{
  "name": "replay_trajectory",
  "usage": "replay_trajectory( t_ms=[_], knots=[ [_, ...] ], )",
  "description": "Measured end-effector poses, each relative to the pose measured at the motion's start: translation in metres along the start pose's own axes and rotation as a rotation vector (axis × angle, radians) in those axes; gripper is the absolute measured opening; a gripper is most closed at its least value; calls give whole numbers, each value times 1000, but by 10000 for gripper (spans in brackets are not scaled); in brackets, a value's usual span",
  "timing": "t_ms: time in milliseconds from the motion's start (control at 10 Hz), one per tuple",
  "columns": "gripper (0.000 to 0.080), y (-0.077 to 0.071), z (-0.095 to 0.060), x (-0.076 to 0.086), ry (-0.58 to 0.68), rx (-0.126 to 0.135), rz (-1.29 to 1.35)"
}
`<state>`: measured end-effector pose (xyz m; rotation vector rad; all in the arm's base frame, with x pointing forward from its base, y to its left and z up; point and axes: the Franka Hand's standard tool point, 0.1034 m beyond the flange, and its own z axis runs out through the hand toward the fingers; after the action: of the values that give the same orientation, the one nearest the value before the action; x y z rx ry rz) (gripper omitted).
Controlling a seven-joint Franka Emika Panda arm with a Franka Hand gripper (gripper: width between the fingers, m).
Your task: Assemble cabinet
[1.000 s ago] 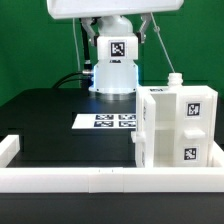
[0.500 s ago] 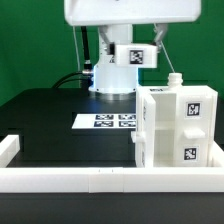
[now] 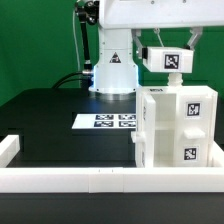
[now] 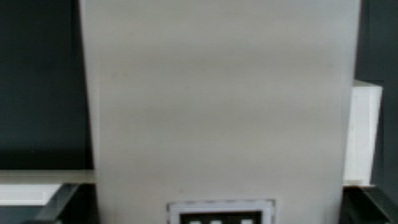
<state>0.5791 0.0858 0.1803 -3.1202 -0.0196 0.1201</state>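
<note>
The cabinet (image 3: 175,125), a large white box with square black-and-white tags on its front, stands at the exterior view's right, just behind the low rail. My gripper (image 3: 172,52) hangs directly above its top and is shut on a white tagged block (image 3: 172,61), held a little clear of the cabinet. In the wrist view this white block (image 4: 214,100) fills most of the picture, with its tag (image 4: 222,212) between my dark fingers (image 4: 54,205). A white strip beside it (image 4: 365,115) is part of the low rail below.
The marker board (image 3: 107,121) lies flat on the black table to the exterior view's left of the cabinet. A long low white rail (image 3: 90,181) runs along the front edge. The arm's white base (image 3: 112,75) stands at the back.
My gripper has carried the tagged block from in front of the arm's base toward the exterior view's right and slightly down. It now hangs over the cabinet.
</note>
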Motion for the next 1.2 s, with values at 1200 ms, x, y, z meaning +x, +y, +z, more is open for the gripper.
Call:
replay_trajectory(
  t_ms=[1200],
  knots=[
    [554, -8, 23, 2, -3, -3, 0]
  ],
)
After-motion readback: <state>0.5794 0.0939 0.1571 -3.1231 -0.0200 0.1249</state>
